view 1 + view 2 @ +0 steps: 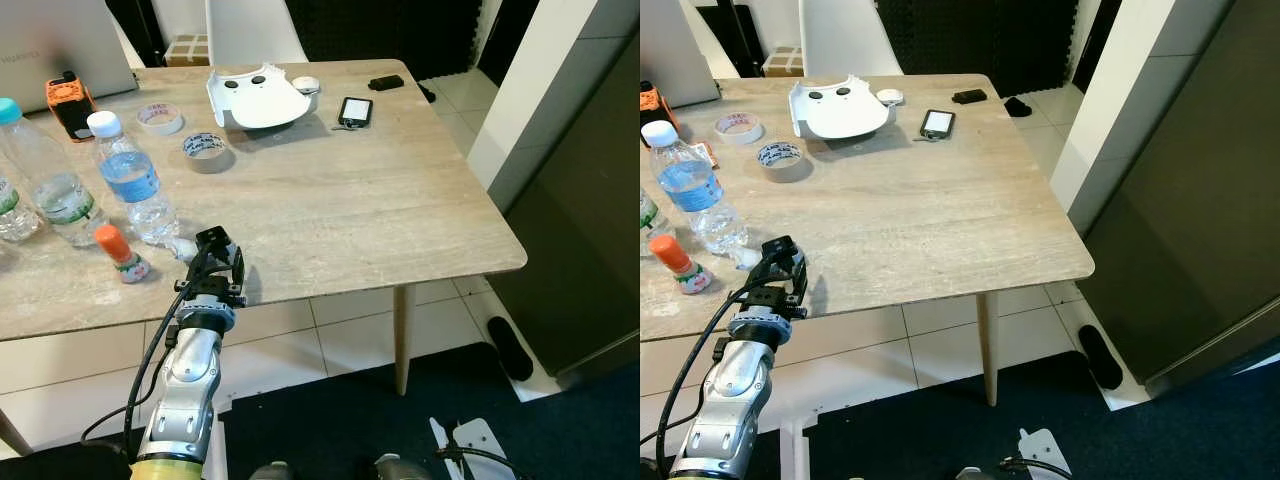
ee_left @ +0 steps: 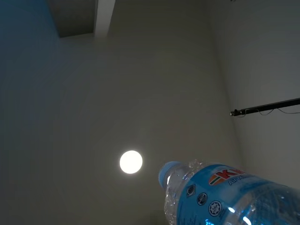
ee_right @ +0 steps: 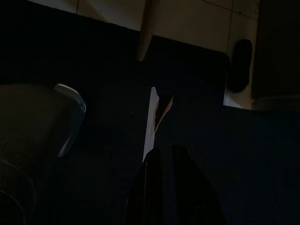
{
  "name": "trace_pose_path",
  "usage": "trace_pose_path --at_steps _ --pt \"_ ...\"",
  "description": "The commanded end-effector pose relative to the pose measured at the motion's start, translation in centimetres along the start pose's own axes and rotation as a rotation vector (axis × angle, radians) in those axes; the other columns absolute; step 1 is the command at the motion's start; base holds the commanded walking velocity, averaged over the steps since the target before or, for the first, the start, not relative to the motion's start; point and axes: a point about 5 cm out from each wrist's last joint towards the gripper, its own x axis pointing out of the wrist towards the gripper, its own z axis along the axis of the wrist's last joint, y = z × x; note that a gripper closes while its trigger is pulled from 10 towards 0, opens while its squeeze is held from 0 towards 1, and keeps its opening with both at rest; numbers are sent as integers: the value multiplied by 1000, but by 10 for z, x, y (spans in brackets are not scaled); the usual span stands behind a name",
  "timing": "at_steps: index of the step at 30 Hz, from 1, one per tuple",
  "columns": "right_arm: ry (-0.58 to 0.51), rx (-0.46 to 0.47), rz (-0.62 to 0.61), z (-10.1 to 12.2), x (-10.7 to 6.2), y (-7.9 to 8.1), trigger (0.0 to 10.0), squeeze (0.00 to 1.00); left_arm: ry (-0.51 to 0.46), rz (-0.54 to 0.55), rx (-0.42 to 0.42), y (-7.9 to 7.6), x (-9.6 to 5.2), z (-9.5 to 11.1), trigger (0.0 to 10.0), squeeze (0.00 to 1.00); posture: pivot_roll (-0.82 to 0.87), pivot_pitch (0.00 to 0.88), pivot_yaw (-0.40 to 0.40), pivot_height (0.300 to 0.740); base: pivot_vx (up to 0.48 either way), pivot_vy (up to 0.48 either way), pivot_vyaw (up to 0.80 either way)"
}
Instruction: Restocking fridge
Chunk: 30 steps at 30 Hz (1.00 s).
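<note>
**A:** Water bottle (image 1: pixel 133 185) with the white cap and blue label is the one to fetch. It stands upright near the front edge of the table (image 1: pixel 380 210), on the left side, and the left gripper (image 1: pixel 212 262) sits at that same edge, just to the right of the bottle's base.

**B:** Is the gripper holding anything?

**A:** Not that I can see. Nothing sits between the fingers, but they are bunched and foreshortened from the head camera, so I cannot tell how far apart they are. The left wrist camera looks up past the bottle's shoulder at the ceiling, so I judge the hand is low and about level.

**B:** So how should the grab go?

**A:** Keep the wrist level, spread the fingers wider than the bottle, and close on the labelled middle rather than the thin crinkled bottom. The plastic looks soft, so squeeze gently.

**B:** Anything in the way?

**A:** The small orange-capped bottle (image 1: pixel 121 253) stands just to the left, and a second clear bottle with a green label (image 1: pixel 45 180) a bit further left. Come in from the right to avoid knocking them. Farther back lie two rolls of tape (image 1: pixel 205 150), a white plastic part (image 1: pixel 258 98) and a phone (image 1: pixel 355 110), all well apart.

**B:** And the right gripper (image 3: pixel 164 187)?

**A:** Hanging low over the dark mat, idle, its two fingers close together and empty.
</note>
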Motion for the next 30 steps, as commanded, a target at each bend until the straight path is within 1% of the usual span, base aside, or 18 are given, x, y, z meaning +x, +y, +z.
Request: trace_pose_path --at_steps 1,2,13,19,30 --pt "21 -6 6 -6 -1 1 10000 8 40 -8 22 0 -1 -7 10000 0 35 96 -60 740 0 0 0" --pt "21 -6 6 -6 -1 1 10000 8 40 -8 22 0 -1 -7 10000 0 35 96 -60 740 0 0 0" --pt "17 -3 7 -5 -1 2 10000 12 49 -2 23 0 -1 -9 10000 0 34 100 -57 740 0 -420 0" --pt "19 -3 7 -5 -1 2 10000 12 56 7 3 1 -1 -10 10000 0 34 101 -57 740 0 0 0" --pt "18 0 6 -5 -1 2 10000 8 59 10 2 1 0 -10 10000 0 32 101 -56 740 0 0 0"
